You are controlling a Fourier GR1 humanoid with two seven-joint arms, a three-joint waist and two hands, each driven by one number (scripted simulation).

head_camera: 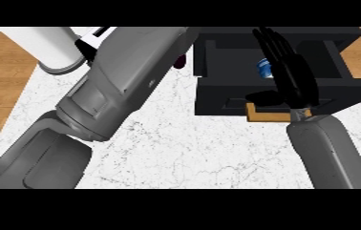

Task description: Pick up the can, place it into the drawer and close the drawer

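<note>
On the marble counter point(183, 148), the can point(264, 67) lies in the open drawer point(211, 88) — behind the right hand's point(296, 81) straight, open fingers point(275, 45).

A blue can point(264, 68) lies inside the open dark drawer point(233, 98).

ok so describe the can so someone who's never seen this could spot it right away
Find the dark open drawer at the counter's upper right. Inside it, just left of the right robot hand, sits the can, the only blue and white thing among black surfaces.
</note>
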